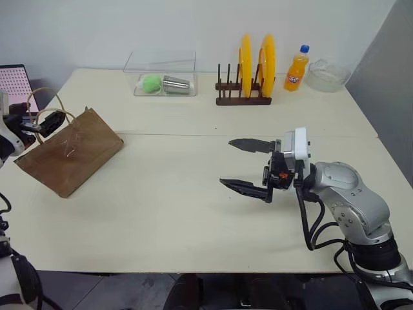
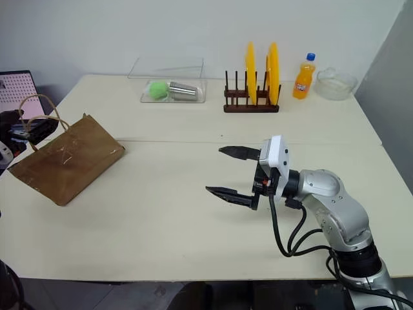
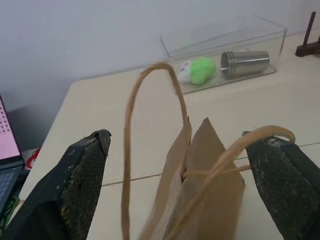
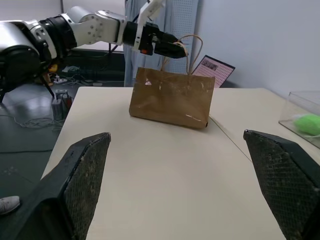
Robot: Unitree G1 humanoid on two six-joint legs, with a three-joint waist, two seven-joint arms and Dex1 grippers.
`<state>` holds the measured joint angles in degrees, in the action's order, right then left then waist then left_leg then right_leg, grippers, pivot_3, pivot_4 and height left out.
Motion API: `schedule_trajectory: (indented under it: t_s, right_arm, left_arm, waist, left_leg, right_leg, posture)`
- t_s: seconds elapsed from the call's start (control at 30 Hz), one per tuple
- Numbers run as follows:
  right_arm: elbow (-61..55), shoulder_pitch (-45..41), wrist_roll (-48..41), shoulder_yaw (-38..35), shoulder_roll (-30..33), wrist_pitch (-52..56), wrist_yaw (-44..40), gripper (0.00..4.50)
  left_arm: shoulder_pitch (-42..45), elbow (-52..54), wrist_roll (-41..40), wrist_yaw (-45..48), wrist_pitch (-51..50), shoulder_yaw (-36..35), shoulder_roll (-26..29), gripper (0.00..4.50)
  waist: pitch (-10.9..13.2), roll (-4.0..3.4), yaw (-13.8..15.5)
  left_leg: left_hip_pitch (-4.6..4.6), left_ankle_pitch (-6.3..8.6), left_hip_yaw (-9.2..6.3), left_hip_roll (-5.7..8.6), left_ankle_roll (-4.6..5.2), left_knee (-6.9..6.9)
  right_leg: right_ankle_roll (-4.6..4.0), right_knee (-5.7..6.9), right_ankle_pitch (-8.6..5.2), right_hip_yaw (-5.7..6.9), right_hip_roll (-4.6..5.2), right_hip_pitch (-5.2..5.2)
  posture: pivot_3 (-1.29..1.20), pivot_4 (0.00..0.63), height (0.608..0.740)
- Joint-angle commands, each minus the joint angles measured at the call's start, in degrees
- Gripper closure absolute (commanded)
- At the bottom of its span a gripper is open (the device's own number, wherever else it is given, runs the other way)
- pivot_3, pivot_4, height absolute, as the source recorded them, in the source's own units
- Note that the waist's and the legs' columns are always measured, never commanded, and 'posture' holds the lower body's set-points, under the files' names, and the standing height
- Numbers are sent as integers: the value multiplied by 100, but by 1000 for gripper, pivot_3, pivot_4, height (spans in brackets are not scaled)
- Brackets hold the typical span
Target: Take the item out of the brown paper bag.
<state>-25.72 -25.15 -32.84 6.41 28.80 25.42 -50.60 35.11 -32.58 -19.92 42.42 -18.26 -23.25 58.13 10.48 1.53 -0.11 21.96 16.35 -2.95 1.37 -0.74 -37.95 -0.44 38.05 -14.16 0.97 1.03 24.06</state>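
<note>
two grippers spread wide. left gripper [image 4: 167,47] is open around loop handles of brown paper bag [image 1: 70,159] at table's left edge. right gripper [image 1: 248,166] waits mid-table, empty, likely to reach inside.

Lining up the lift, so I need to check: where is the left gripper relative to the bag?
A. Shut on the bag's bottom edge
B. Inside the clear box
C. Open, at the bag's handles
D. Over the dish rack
C: the left gripper stands open with the bag and its handles between its fingers.
</note>
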Motion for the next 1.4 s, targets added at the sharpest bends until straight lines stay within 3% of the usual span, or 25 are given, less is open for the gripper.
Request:
schedule_trajectory:
  t_s: [0.03, 0.13, 0.3, 0.33, 0.7, 1.1, 1.4]
  right_arm:
    - [-217, -70, -18, -68, 21, -33, 47, 0]
    - [-232, -55, -1, -91, 45, -22, 77, 0]
    - [-253, -32, -6, -105, 84, -10, 103, 0]
    - [-260, -33, -11, -112, 93, -5, 106, 0]
    - [-250, -56, 11, -109, 117, -40, 145, 0]
    - [-329, 12, -64, -239, 286, 59, 173, 0]
    - [-685, 601, -155, -588, 813, 312, 200, 0]
  left_arm:
    - [636, -616, 305, 198, 507, 233, 234, 44]
    - [1037, -1102, 431, 330, 747, 338, 316, 44]
    - [1416, -1644, 538, 589, 973, 431, 451, 1262]
    - [1465, -1721, 565, 709, 971, 485, 495, 1310]
    - [1968, -2444, 919, 1161, 1227, 810, 613, 4478]
    - [3620, -2743, 1300, 2175, 1387, 1498, 107, 4478]
    - [4878, -3189, 1614, 2797, 1645, 2028, -1063, 4478]
  waist:
    - [0, 0, -1]
    - [0, 0, -18]
    - [0, 0, -30]
    - [0, 1, -27]
    - [-1, 5, -27]
    - [-5, 32, 3]
    - [-3, 39, -8]
  left_leg:
    - [3, 0, 0, 0, 0, 1]
    - [4, 0, 3, 0, 0, 1]
    - [4, 0, 7, 0, 0, 1]
    - [4, 0, 7, 0, 0, 1]
    - [3, 0, 5, 2, 3, -9]
    - [13, -1, 1, 7, 2, -20]
    - [32, -1, 0, 8, 1, -26]
  right_leg:
    - [0, 1, 0, 2, 0, 4]
    - [-1, 3, 1, 2, 0, 6]
    - [-1, 3, 1, 0, 0, 7]
    - [-1, 4, 1, 0, 0, 7]
    - [1, 13, 0, 4, 0, 5]
    - [3, 13, 2, 9, 0, 3]
    - [4, 10, 2, 15, 1, 9]
  posture:
    - [0, 150, 740]
    - [0, 150, 740]
    - [0, 150, 740]
    - [0, 150, 740]
    - [0, 150, 740]
    - [0, 150, 740]
    - [0, 150, 740]
